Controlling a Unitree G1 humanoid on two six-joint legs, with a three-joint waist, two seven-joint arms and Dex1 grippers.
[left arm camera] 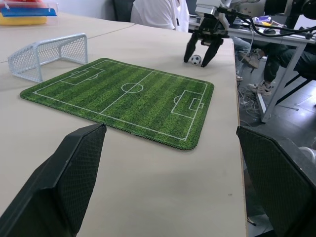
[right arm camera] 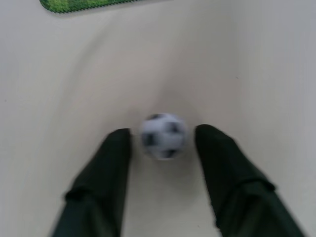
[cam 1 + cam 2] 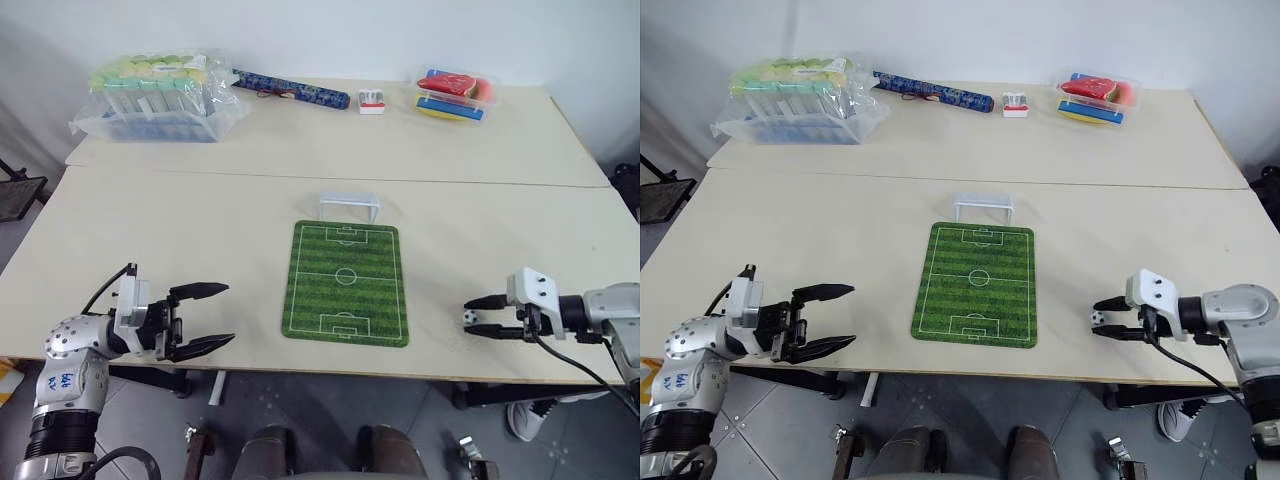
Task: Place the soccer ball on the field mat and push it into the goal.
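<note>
Soccer ball (image 2: 163, 136) sits on the bench (image 3: 200, 220), right of the field mat (image 3: 346, 282), not on it yet. My right claw (image 3: 480, 315) straddles it, fingers either side with small gaps, not clamped; nothing grasped. Left claw (image 3: 205, 318) spread wide, empty, left of the mat. Goal (image 3: 349, 206) stands at the mat's far end. Ball looks light, hard, smooth, likely rolls off easily. I'd pinch it across its middle, gently.
</note>
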